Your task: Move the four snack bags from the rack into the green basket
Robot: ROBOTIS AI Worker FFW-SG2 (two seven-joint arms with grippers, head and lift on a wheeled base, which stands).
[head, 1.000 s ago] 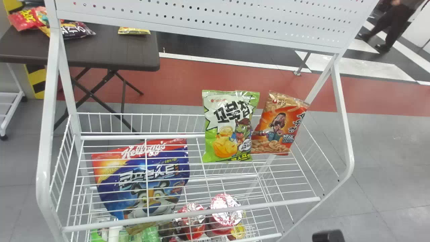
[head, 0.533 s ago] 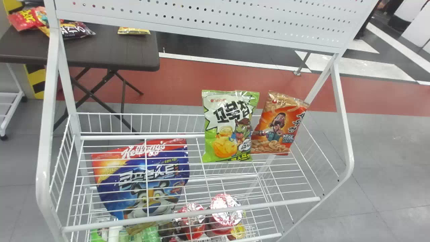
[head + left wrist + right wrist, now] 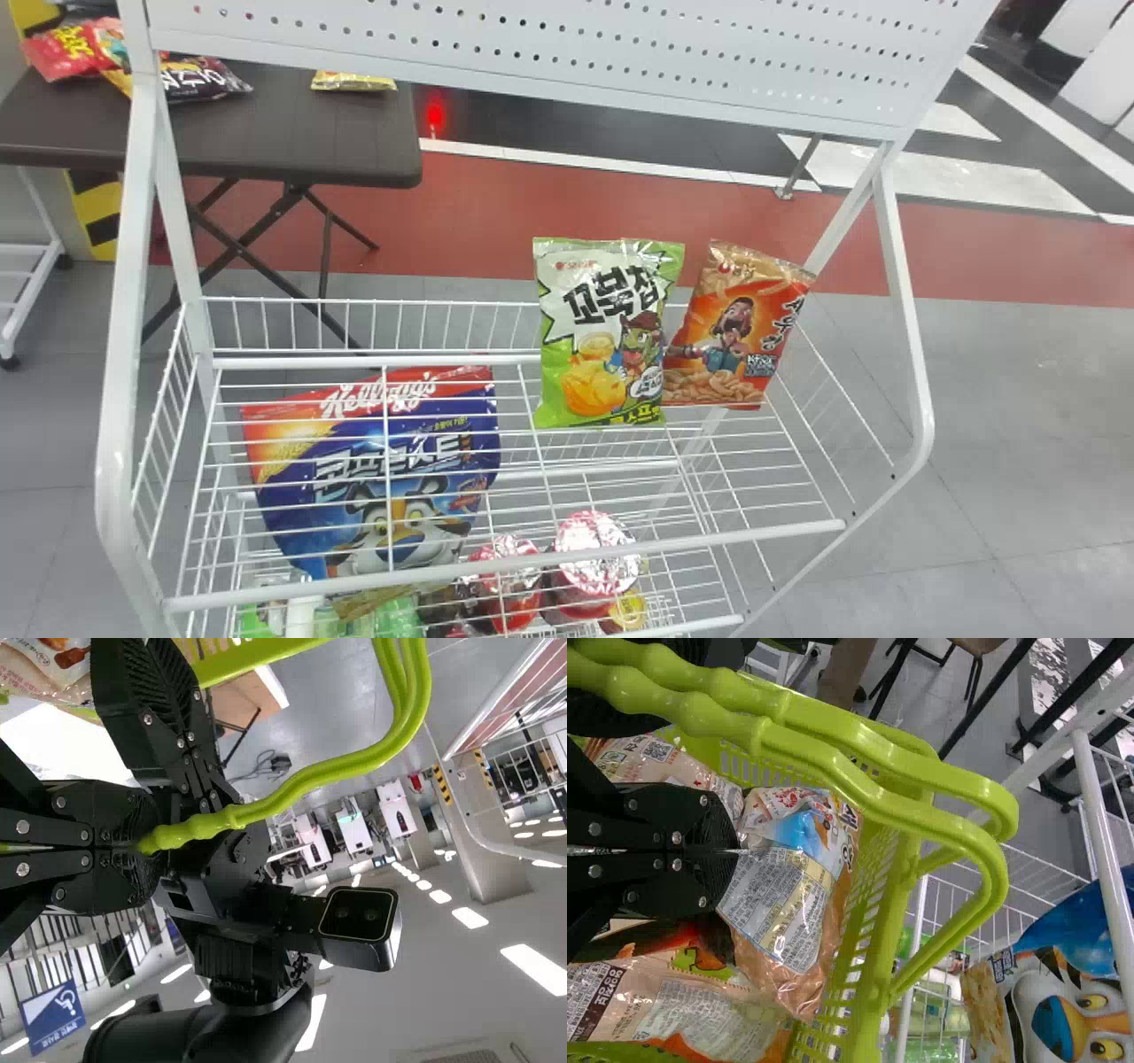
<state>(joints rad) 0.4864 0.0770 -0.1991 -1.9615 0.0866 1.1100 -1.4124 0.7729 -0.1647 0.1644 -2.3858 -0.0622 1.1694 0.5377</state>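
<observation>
Left claw (image 3: 149, 846) clamped on the handle (image 3: 301, 781), centre left; right claw (image 3: 735, 851) pinching a snack bag (image 3: 784, 904) at the green basket (image 3: 877, 970), centre left.

A red glow (image 3: 434, 115) has appeared on the dark floor, just past the right edge of the dark table (image 3: 292, 133). The black piece that poked up beside the rack's (image 3: 709, 540) near right corner has slipped below the head view's bottom edge.

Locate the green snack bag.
In the head view, the green bag is upright at the back rail, right of the cereal bag, left of the orange bag.
</observation>
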